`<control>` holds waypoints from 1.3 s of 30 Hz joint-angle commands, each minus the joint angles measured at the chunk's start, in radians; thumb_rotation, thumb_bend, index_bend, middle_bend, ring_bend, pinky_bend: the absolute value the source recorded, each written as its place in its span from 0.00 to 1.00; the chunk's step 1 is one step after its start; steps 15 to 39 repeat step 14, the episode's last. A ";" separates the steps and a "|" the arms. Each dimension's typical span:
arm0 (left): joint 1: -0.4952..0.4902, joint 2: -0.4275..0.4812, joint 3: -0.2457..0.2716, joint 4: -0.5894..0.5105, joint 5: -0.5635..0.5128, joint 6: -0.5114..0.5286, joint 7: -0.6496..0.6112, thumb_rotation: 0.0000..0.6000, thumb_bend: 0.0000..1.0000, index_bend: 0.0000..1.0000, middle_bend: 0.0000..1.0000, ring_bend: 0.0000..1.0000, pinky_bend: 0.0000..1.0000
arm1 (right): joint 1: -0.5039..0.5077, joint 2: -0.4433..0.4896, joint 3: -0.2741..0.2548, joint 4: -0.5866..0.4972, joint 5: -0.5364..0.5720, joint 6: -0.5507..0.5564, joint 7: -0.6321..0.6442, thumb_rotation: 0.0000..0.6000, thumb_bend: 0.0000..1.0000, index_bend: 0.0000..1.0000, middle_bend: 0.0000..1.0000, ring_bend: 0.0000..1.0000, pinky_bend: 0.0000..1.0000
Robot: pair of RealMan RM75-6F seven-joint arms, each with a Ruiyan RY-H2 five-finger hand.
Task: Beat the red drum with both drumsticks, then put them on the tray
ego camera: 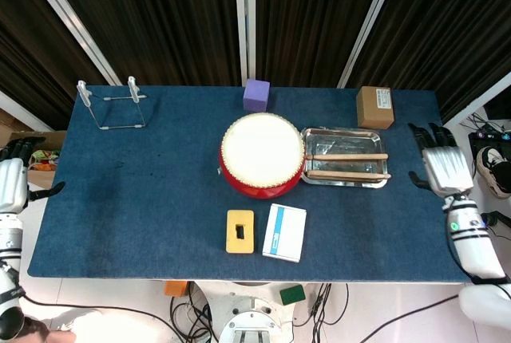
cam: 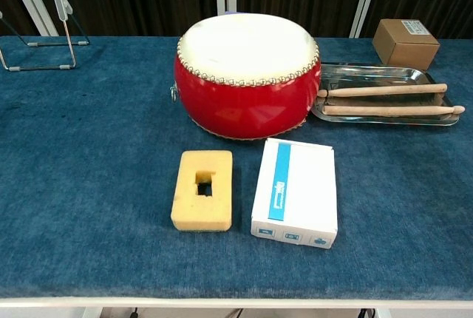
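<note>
The red drum [ego camera: 263,156] [cam: 247,74] with its white skin stands mid-table. Just right of it the metal tray [ego camera: 322,142] [cam: 369,72] holds both wooden drumsticks [ego camera: 350,165] [cam: 384,100], lying side by side lengthwise, their ends sticking out past the tray's right rim. My right hand [ego camera: 444,169] is open above the table's right edge, well away from the tray, holding nothing. My left hand [ego camera: 11,183] is open beyond the left edge. Neither hand shows in the chest view.
A yellow sponge block [ego camera: 239,231] [cam: 202,188] and a white-and-blue box [ego camera: 285,232] [cam: 295,191] lie in front of the drum. At the back are a purple cube [ego camera: 256,95], a cardboard box [ego camera: 374,107] [cam: 405,43] and a wire stand [ego camera: 112,104] [cam: 43,28].
</note>
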 commanded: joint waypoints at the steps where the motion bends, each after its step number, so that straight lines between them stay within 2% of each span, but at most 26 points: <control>1: 0.097 0.016 0.068 0.077 0.137 0.089 -0.124 1.00 0.06 0.19 0.17 0.11 0.17 | -0.142 0.107 -0.032 -0.081 -0.143 0.150 0.170 1.00 0.21 0.00 0.09 0.00 0.09; 8: 0.216 -0.022 0.143 0.092 0.253 0.232 -0.132 1.00 0.06 0.19 0.17 0.11 0.17 | -0.309 0.099 -0.094 -0.034 -0.287 0.322 0.325 1.00 0.21 0.00 0.07 0.00 0.05; 14: 0.272 -0.037 0.193 0.059 0.333 0.285 -0.093 1.00 0.06 0.19 0.17 0.11 0.17 | -0.357 0.054 -0.107 0.030 -0.346 0.350 0.344 1.00 0.22 0.00 0.09 0.00 0.05; 39: 0.272 -0.037 0.193 0.059 0.333 0.285 -0.093 1.00 0.06 0.19 0.17 0.11 0.17 | -0.357 0.054 -0.107 0.030 -0.346 0.350 0.344 1.00 0.22 0.00 0.09 0.00 0.05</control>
